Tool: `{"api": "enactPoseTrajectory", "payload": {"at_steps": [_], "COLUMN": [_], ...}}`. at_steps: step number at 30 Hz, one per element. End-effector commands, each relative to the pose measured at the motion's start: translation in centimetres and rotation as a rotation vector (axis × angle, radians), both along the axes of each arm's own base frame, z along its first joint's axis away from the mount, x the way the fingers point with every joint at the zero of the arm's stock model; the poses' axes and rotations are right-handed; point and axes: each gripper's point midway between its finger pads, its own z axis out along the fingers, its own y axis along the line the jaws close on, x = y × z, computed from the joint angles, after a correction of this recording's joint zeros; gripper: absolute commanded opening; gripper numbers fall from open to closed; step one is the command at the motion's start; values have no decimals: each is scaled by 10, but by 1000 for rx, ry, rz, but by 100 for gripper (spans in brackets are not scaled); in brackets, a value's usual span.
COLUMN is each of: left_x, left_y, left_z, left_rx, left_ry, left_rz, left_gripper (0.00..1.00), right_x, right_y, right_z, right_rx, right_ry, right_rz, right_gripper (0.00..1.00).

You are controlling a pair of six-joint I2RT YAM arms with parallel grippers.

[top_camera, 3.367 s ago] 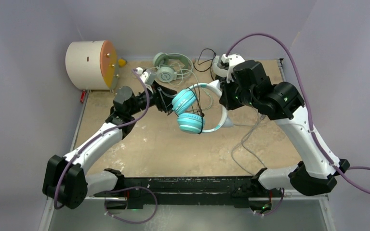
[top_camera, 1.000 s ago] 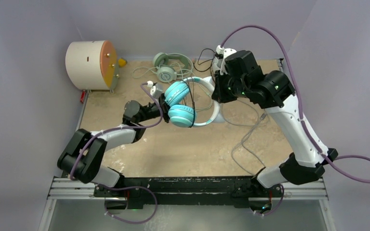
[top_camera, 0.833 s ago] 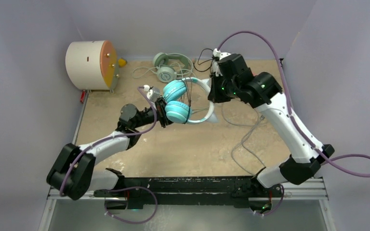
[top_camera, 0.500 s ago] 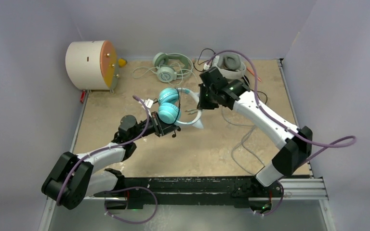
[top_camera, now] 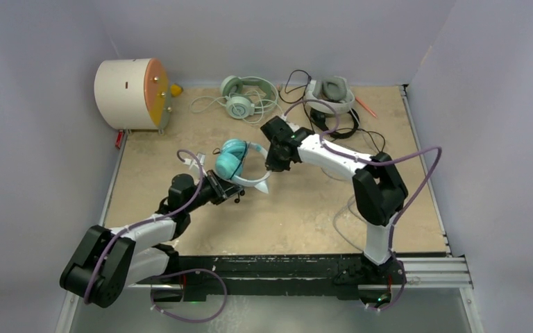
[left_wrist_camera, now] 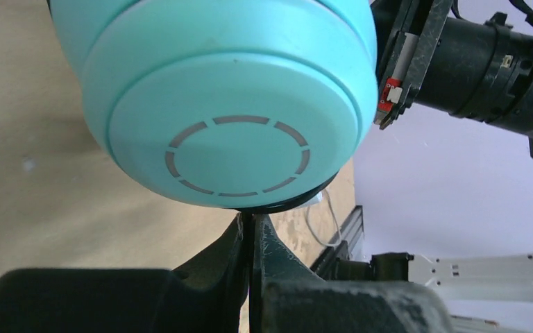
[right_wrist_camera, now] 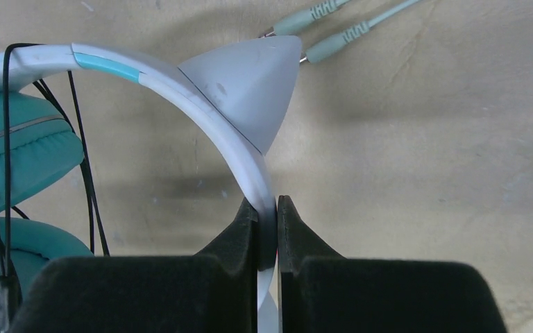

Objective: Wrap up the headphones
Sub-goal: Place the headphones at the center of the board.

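Observation:
The teal-cupped headphones with a white band and a grey-white cat ear hang low over the middle of the table, held between both arms. My right gripper is shut on the white band; in the top view this gripper sits just right of the cups. The left gripper is shut on the thin black cable directly below one teal cup, and from above it lies near-left of the cups. Black cable loops run round the band and the teal cushions.
Mint-green headphones with a loose cord lie at the back. White-and-grey over-ear headphones and a thin black headset lie back right. A cream drum with an orange face stands back left. A grey cable trails near right.
Both arms have come down and toward the near-left, carrying the teal headphones from high over the back of the table to low over its middle. The right grip has held, and the left gripper has shut.

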Motion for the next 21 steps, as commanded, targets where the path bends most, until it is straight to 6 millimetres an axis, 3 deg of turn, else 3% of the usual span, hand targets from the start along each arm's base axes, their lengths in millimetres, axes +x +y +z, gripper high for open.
{"api": "enactPoseTrajectory", "payload": {"at_steps": [1, 6, 10, 12, 15, 16, 17, 19, 21], "left_x": [-14, -17, -19, -19, -17, -16, -15, -15, -15], "left_y": [8, 24, 35, 46, 65, 70, 74, 81, 87], "left_z": [-31, -67, -79, -86, -93, -92, -90, -84, -77], "left_rx": [22, 90, 79, 102, 156, 171, 182, 204, 239], "left_ry": [110, 238, 342, 385, 429, 430, 426, 421, 407], "left_rz": [10, 75, 113, 160, 260, 289, 312, 346, 365], "left_gripper": [0, 0, 0, 0, 9, 15, 30, 51, 60], "right_x": [54, 47, 45, 44, 40, 39, 37, 31, 29], "right_y": [18, 41, 60, 77, 98, 99, 99, 100, 102], "right_z": [-1, -25, -31, -31, -30, -31, -33, -35, -32], "right_rx": [76, -52, -92, -86, -53, -47, -42, -33, -28], "right_ry": [-171, -243, -301, -326, -346, -344, -337, -323, -328], "right_rz": [-173, -100, -30, 61, 166, 171, 176, 207, 243], "right_gripper": [0, 0, 0, 7, 22, 25, 28, 32, 37]}}
